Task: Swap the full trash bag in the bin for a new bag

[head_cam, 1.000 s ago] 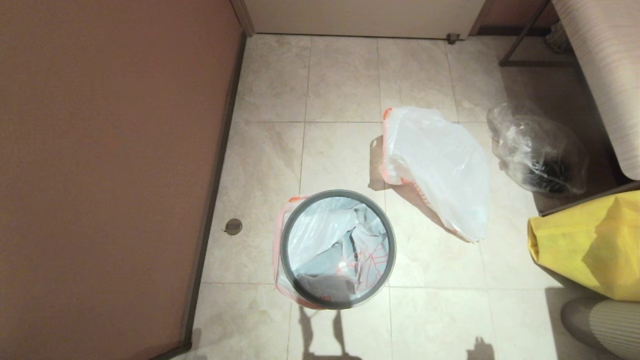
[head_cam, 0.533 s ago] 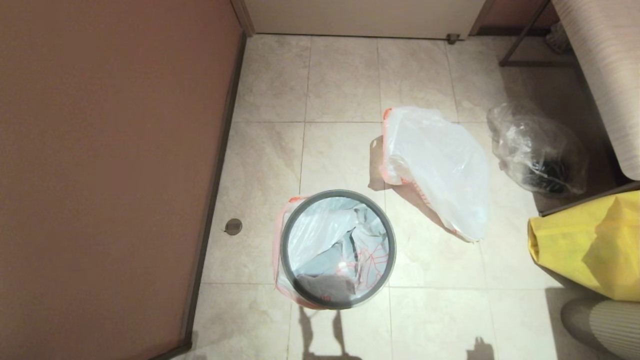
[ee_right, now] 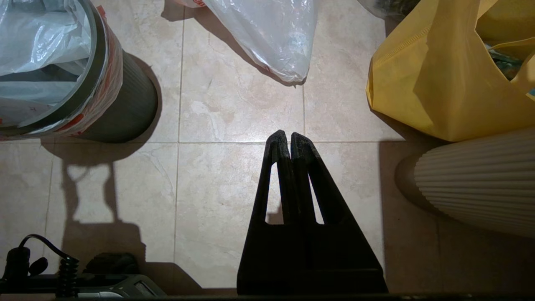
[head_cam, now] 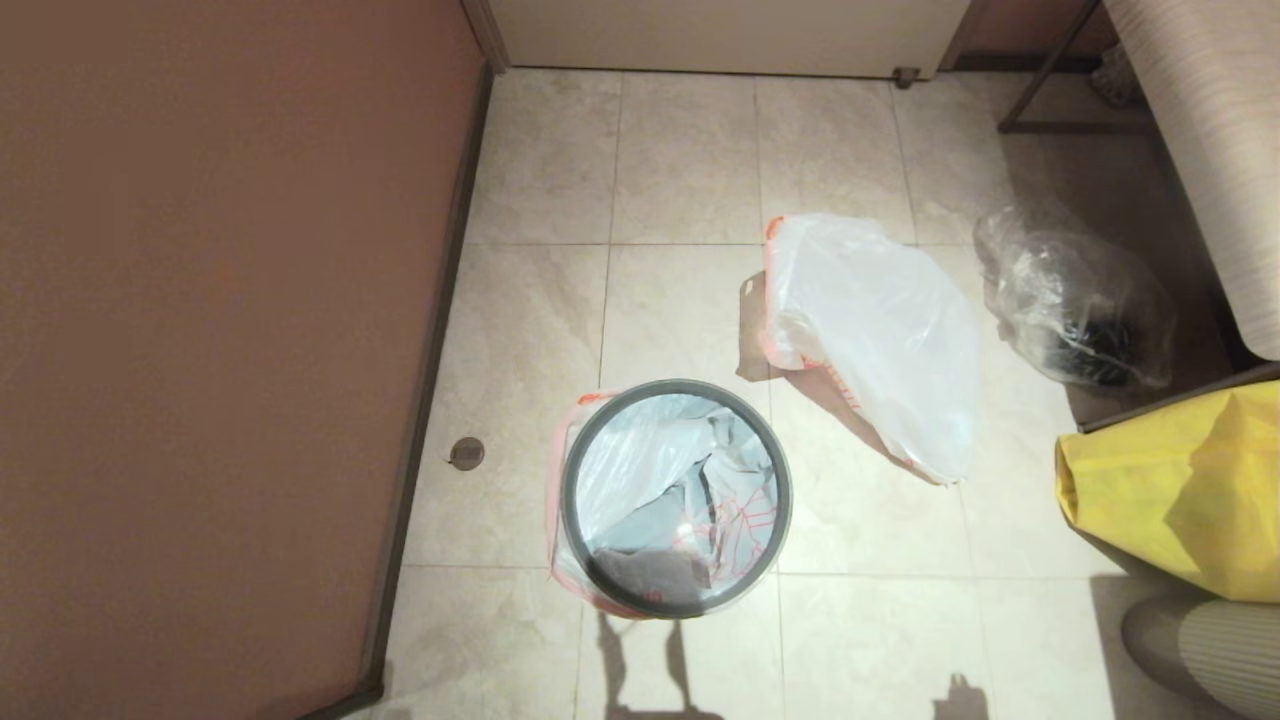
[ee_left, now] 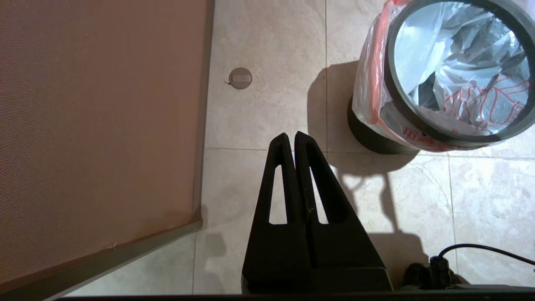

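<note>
Head view: a small round black plastic bin (head_cam: 676,497) with a grey rim ring stands on the tiled floor (head_cam: 680,160), lined with a thin white leaf-printed bag (head_cam: 690,480). A bulging white orange-edged trash bag (head_cam: 875,335) lies just beyond, apart.

Left wrist view: the left tool (ee_left: 291,140) hangs closed, empty, beside the bin.

Right wrist view: the right tool (ee_right: 284,138) hangs closed, empty, near a yellow fabric sack (ee_right: 434,79).
</note>
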You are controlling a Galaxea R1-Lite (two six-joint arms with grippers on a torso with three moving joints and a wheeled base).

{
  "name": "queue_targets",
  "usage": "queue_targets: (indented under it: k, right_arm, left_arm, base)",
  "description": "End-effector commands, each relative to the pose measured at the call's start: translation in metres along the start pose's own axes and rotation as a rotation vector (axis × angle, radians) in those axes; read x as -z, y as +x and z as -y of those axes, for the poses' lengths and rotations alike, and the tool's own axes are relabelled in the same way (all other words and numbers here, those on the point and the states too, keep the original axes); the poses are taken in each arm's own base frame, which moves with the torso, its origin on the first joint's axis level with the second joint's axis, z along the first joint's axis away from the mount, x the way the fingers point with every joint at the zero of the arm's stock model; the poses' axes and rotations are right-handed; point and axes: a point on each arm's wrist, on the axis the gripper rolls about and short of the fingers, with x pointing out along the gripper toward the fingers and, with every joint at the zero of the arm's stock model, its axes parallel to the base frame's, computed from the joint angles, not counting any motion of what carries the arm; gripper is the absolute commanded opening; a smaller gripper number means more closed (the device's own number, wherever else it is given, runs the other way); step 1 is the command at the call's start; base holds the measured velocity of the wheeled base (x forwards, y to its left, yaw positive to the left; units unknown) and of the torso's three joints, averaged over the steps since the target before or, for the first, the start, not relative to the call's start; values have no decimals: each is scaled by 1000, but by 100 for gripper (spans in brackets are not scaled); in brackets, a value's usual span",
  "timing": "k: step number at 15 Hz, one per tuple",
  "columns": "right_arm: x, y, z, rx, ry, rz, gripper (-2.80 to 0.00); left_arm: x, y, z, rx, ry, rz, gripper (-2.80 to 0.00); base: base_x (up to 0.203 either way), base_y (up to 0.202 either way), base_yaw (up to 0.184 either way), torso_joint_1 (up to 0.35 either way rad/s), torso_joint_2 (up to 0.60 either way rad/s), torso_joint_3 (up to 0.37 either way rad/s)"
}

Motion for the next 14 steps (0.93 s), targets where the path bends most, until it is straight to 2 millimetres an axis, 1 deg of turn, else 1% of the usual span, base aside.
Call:
queue_targets:
  k: [1, 14]
  right_arm:
    - [0, 0, 0, 0, -1, -3, -280]
    - [0, 0, 0, 0, -1, -4, -280]
  left_arm:
    - [0, -1, 0, -1, -1, 19, -280]
    - [0, -1, 0, -2, -1, 19, -280]
  base:
    - [0, 0, 0, 0, 0, 0]
    - [0, 0, 0, 0, 0, 0]
